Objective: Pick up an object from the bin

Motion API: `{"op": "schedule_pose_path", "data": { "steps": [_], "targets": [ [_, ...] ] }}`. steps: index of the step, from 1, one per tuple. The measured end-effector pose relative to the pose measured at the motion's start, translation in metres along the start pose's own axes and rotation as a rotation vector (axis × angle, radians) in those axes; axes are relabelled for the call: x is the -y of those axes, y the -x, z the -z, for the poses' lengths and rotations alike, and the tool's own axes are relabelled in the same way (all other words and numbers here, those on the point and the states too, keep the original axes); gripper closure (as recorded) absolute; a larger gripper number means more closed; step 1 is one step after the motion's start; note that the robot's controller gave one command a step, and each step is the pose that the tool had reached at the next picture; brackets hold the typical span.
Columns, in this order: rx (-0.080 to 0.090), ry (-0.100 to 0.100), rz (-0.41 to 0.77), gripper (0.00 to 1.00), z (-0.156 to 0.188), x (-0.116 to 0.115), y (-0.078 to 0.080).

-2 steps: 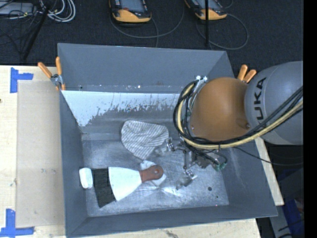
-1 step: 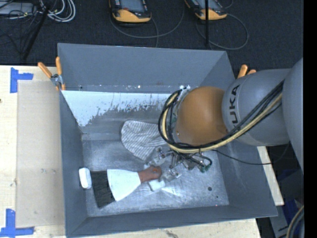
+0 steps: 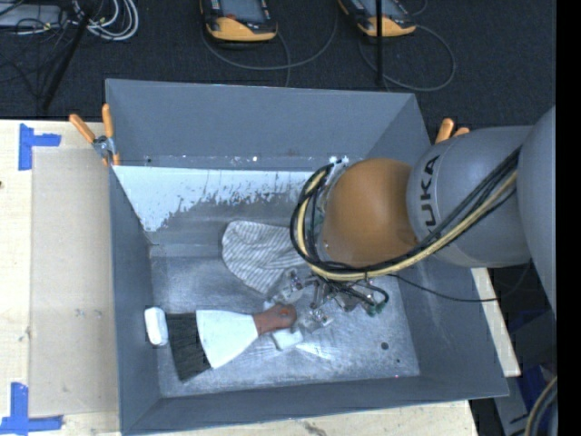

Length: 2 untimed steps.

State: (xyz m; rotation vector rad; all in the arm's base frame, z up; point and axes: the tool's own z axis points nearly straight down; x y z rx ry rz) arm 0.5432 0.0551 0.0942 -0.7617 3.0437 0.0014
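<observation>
Your arm's orange wrist cover [image 3: 363,212] rides highest, with "KUKA" on the grey link [image 3: 427,193] beside it. Beneath, the jaws sit at the reddish-brown handle of a white, black-bristled brush [image 3: 227,332] on the grey bin's [image 3: 263,121] floor; you cannot tell how far they are parted. A striped cloth [image 3: 254,248] lies just behind, and a small white piece [image 3: 156,325] is just beside the bristles.

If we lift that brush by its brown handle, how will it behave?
The brush looks stiff, so it should probably lift in one piece. Its wide white body and black bristles lie far from the handle by the gripper, so it may tip bristle-end down. The narrow handle could slip.
</observation>
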Motion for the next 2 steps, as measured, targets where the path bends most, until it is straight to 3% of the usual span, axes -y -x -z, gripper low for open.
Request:
{"op": "schedule_pose_path", "data": {
  "steps": [1, 2],
  "targets": [
    [-0.013, 0.005, 0.022, 1.00, 0.042, -0.003, -0.002],
    [-0.009, 0.003, 0.024, 1.00, 0.110, -0.006, 0.004]
  ]
}}
